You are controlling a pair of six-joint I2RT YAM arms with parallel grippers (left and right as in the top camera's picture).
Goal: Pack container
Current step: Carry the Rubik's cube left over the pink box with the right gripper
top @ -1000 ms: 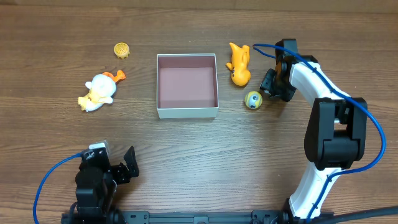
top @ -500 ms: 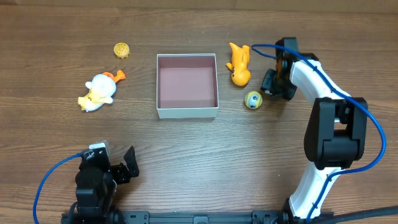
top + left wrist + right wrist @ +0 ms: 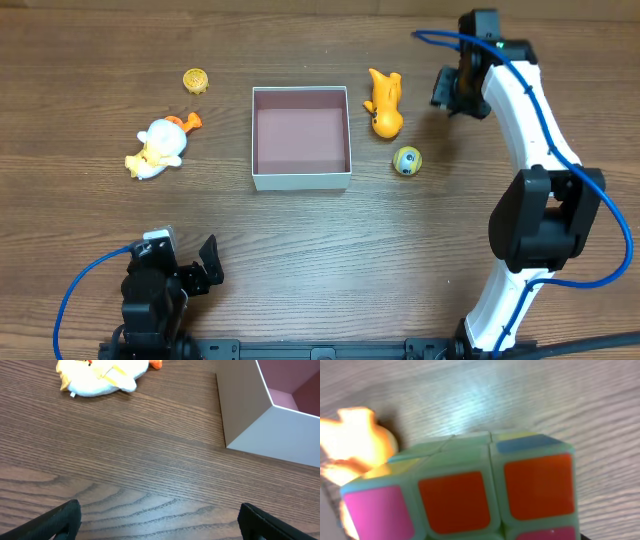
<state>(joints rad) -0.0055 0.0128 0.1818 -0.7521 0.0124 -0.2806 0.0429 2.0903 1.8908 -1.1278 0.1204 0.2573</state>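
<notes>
The container [image 3: 300, 181], a square white-walled box with a pink-brown inside, stands empty at the table's middle; its corner shows in the left wrist view [image 3: 260, 430]. My right gripper [image 3: 448, 92] is raised at the far right, right of an orange toy animal [image 3: 382, 103]. It is shut on a pale green puzzle cube [image 3: 470, 490] with orange and pink stickers, which fills the right wrist view. My left gripper [image 3: 205, 266] is open and empty near the front left edge; its fingertips [image 3: 160, 522] hover over bare wood.
A yellow ball with an eye [image 3: 406, 160] lies right of the container. A white and yellow duck toy [image 3: 160, 147] and a small yellow round piece [image 3: 196, 79] lie to the container's left. The duck also shows in the left wrist view [image 3: 102, 375].
My right gripper has moved toward the table's far edge and risen, away from the yellow ball. The left arm and the toys have not moved.
</notes>
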